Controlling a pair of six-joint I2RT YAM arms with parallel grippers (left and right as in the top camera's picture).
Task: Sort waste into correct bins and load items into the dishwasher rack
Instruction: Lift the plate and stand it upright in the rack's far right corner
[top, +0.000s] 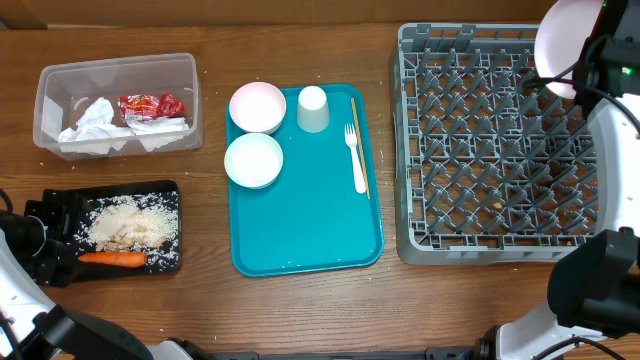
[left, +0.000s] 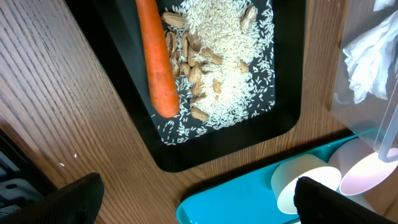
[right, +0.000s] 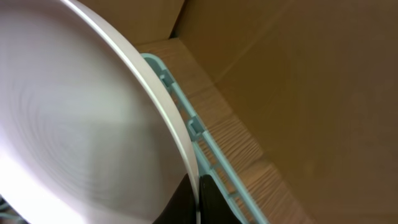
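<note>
Step in hand, as we judge it: loading the large round white plate (top: 568, 45) into the large square grey plastic dishwasher rack (top: 490, 150). The right pincer (right: 198, 205) is clenched on the plate's rim and holds it over the rack's far right corner; we can't tell whether it touches the rack. The left pincer (left: 196, 202) is released and holds nothing, hanging over the near end of the shallow black rectangular tray (top: 60, 205). The waste looks sorted. The crumpled white napkins (top: 95, 125) and the crinkled red wrapper (top: 150, 104) are in the clear rectangular plastic tub (top: 45, 110). The orange carrot (top: 112, 259) and the rice with peanuts (top: 130, 222) are on the black tray. Two small white bowls (top: 257, 107), a small white cup (top: 313, 108), a white plastic fork (top: 357, 165) and a thin wooden stick (top: 354, 108) wait on the teal rectangular tray (top: 310, 230) on the wooden bench (top: 300, 310). Next move calls for standing the plate on edge, lowering it between pegs, then letting go.
</note>
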